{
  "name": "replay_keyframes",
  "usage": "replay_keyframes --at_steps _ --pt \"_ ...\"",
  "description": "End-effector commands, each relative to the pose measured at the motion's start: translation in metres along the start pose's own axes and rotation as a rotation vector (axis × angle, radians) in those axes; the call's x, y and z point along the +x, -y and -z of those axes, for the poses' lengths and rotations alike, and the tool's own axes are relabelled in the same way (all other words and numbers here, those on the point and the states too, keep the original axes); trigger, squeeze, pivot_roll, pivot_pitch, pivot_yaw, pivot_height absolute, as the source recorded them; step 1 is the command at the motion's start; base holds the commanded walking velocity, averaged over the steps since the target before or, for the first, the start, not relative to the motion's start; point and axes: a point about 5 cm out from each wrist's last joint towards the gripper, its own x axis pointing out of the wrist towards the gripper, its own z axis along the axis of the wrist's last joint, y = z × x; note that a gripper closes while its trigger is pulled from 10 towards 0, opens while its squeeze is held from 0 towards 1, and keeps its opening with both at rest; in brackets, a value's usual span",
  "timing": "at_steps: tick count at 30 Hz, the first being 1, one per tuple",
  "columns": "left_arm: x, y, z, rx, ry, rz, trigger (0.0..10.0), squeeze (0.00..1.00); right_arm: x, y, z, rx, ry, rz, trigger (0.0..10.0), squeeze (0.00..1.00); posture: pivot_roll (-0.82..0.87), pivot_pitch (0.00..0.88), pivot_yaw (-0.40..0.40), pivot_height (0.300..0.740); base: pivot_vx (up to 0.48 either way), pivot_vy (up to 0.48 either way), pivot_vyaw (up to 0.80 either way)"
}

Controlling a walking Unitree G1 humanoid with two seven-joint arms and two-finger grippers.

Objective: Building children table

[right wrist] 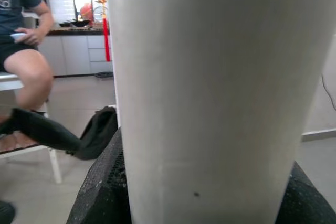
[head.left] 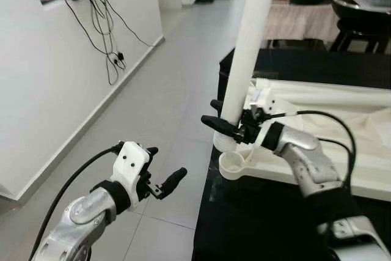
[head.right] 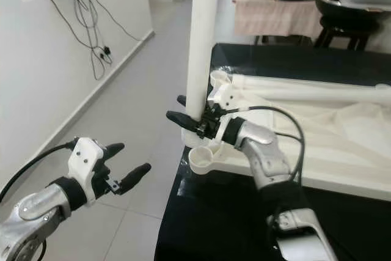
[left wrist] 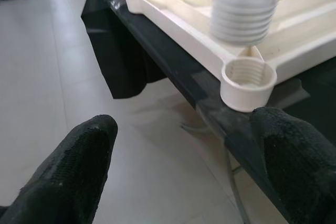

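Left gripper (head.left: 164, 181) hovered off the black tabletop (head.right: 244, 212), jaws wide, empty. Right gripper (head.right: 190, 116) clamped upright leg (head.right: 203, 41) just above corner socket (left wrist: 248, 76); tilted entry risked cross-threading.

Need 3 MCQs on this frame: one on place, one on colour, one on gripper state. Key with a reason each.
1. Where is the table leg's threaded end?
A. Just above the corner socket of the tabletop
B. Lying on the floor
C. Inside the far corner socket

2. What colour is the surface under the tabletop?
A. White
B. Black
C. Red

3. What state is the left gripper in?
A. Shut on the leg
B. Shut on a cable
C. Open, holding nothing

Key: 1 A, the left wrist view shows the ribbed end hanging over the socket, held upright by the right gripper. 2 B, it is dark all round the white top. 3 C, its fingers stand apart beside the table edge.
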Motion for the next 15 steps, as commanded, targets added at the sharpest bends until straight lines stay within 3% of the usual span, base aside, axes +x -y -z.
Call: replay_keyframes --at_steps 1,3,5,6,7,15 --pt "-0.005 0.001 0.000 0.019 -0.022 0.007 10.0 0.00 -0.001 -0.005 -0.003 0.010 0.014 -0.048 10.0 0.00 0.02 0.184 0.036 0.740 0.000 0.000 0.00" --pt "-0.007 0.006 0.000 0.016 -0.020 0.033 10.0 0.00 -0.002 -0.006 -0.003 0.010 0.015 -0.060 10.0 0.00 0.02 0.192 0.038 0.740 0.000 0.000 0.00" --pt "-0.014 0.023 0.000 0.000 -0.019 0.139 10.0 0.00 -0.006 -0.002 -0.006 0.011 0.022 -0.065 10.0 0.00 0.04 0.219 0.043 0.740 0.000 0.000 0.00" --pt "-0.014 0.023 0.000 0.000 -0.019 0.139 10.0 0.00 -0.006 -0.002 -0.006 0.011 0.022 -0.065 10.0 0.00 0.04 0.219 0.043 0.740 0.000 0.000 0.00" --pt "-0.020 0.035 0.001 -0.017 -0.025 0.210 10.0 0.00 -0.010 0.001 -0.009 0.018 0.033 -0.073 10.0 0.00 0.04 0.236 0.049 0.740 0.000 0.000 0.00" --pt "-0.031 0.048 0.003 -0.009 -0.032 0.257 10.0 0.00 -0.016 -0.007 -0.014 0.019 0.025 -0.127 10.0 0.00 0.04 0.267 0.069 0.740 0.000 0.000 0.00"
